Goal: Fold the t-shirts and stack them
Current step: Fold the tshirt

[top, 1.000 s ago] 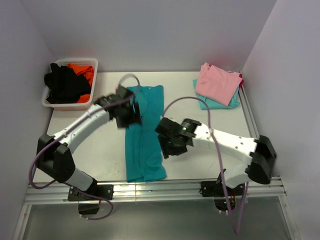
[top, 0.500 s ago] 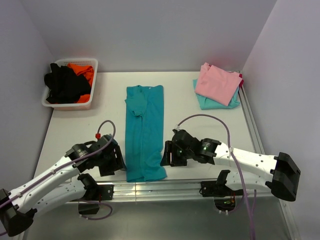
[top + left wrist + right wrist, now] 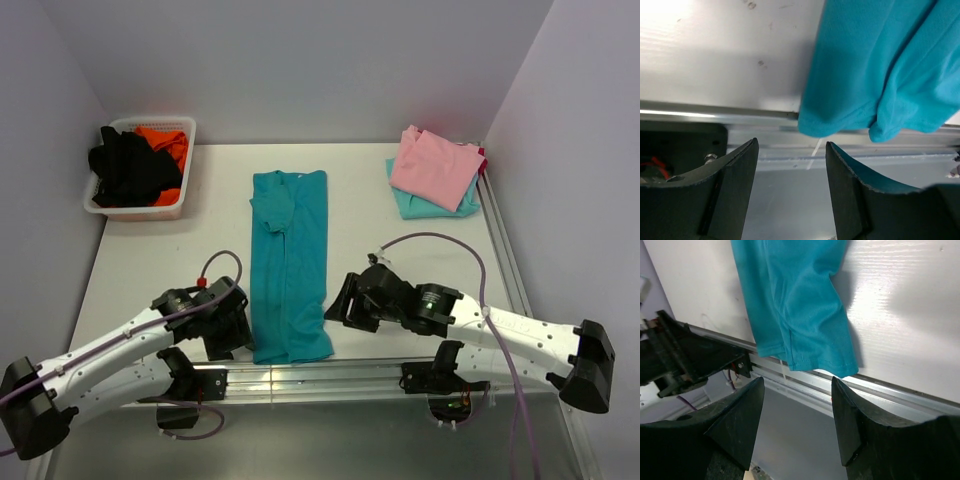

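**A:** The left arm has dropped back from mid-table to join the right one by the near edge. The teal t-shirt lies between them as a long narrow strip with its sleeves tucked in. The lengthwise fold looks done; I'd judge the crosswise fold is next.

**B:** Poses?

**A:** Low and stretched out. The hem's corners sit just ahead of the left gripper and the right gripper.

**B:** Jaws?

**A:** Both stand apart with nothing between them, and the left has narrowed slightly. The pink t-shirt rests on the pale aqua t-shirt, well beyond the right gripper.
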Available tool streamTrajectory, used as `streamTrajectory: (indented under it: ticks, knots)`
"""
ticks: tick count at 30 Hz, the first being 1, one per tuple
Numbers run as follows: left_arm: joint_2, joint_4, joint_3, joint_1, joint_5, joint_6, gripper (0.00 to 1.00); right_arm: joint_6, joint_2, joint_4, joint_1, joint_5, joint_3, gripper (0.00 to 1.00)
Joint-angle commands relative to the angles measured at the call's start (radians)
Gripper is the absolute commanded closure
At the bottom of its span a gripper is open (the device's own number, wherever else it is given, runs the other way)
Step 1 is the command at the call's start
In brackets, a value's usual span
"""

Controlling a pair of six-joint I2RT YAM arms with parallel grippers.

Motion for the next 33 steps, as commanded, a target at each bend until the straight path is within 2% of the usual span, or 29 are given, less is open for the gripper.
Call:
streamTrajectory:
  ticks: [1, 9, 12, 16, 17, 25, 33]
  knots:
    - [0.031, 0.111, -0.030, -0.026, 0.010, -0.057, 0.38, 0.075, -0.063, -0.073, 0.014, 0.096, 0.006, 0.37]
    - [0.186, 0.253, -0.097, -0.132, -0.032, -0.158, 0.42, 0.015, -0.111, -0.115, 0.012, 0.105, 0.006, 0.36]
    - [0.230, 0.263, -0.090, -0.161, -0.035, -0.201, 0.52, -0.026, -0.069, -0.098, 0.011, 0.074, 0.004, 0.36]
    - [0.247, 0.255, -0.070, -0.167, -0.095, -0.249, 0.77, -0.046, 0.018, -0.008, 0.012, -0.013, -0.057, 0.36]
    - [0.250, 0.249, -0.070, -0.167, -0.093, -0.260, 0.80, -0.045, 0.032, 0.021, 0.012, -0.053, -0.090, 0.37]
    - [0.296, 0.269, -0.059, -0.167, -0.089, -0.283, 0.86, -0.040, 0.124, 0.172, 0.021, -0.150, -0.129, 0.38]
    - [0.402, 0.269, 0.036, -0.167, -0.110, -0.238, 0.90, -0.009, 0.222, 0.239, 0.118, -0.160, -0.115, 0.38]
